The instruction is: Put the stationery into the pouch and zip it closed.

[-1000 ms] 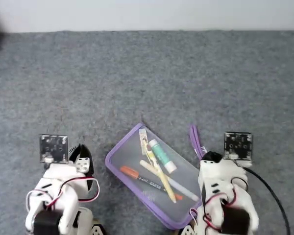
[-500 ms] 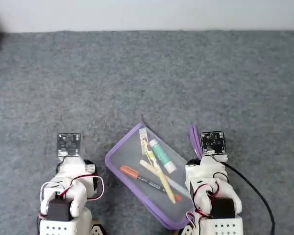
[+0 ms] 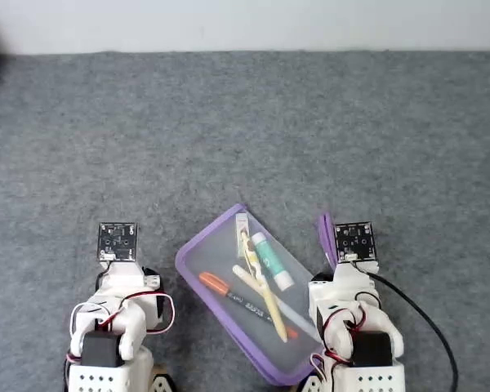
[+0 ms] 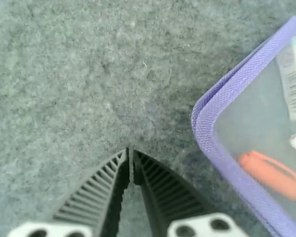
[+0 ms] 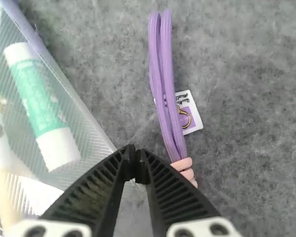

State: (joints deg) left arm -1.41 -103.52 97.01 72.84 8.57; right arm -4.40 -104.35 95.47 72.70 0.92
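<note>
A clear pouch with purple edging (image 3: 245, 290) lies on the grey carpet between the two arms. Inside it I see an orange pen (image 3: 220, 287), a yellowish pen (image 3: 261, 302) and a green-and-white glue stick (image 3: 269, 260). Its purple strap (image 5: 165, 106) with a small tag lies beside it. My left gripper (image 4: 130, 165) is shut over bare carpet next to the pouch's purple corner (image 4: 207, 123). My right gripper (image 5: 134, 163) is shut, tips by the pouch's edge and the strap, holding nothing. Both arms sit folded back at the near edge, left arm (image 3: 114, 318) and right arm (image 3: 351, 314).
Grey carpet (image 3: 245, 131) covers the whole table, open beyond the pouch up to the white wall at the far edge. A black cable (image 3: 429, 322) runs from the right arm toward the near right corner.
Both arms have come down closer to the carpet at the near edge. The pouch and its strap stayed in place, and the right arm is now closer to the strap.
</note>
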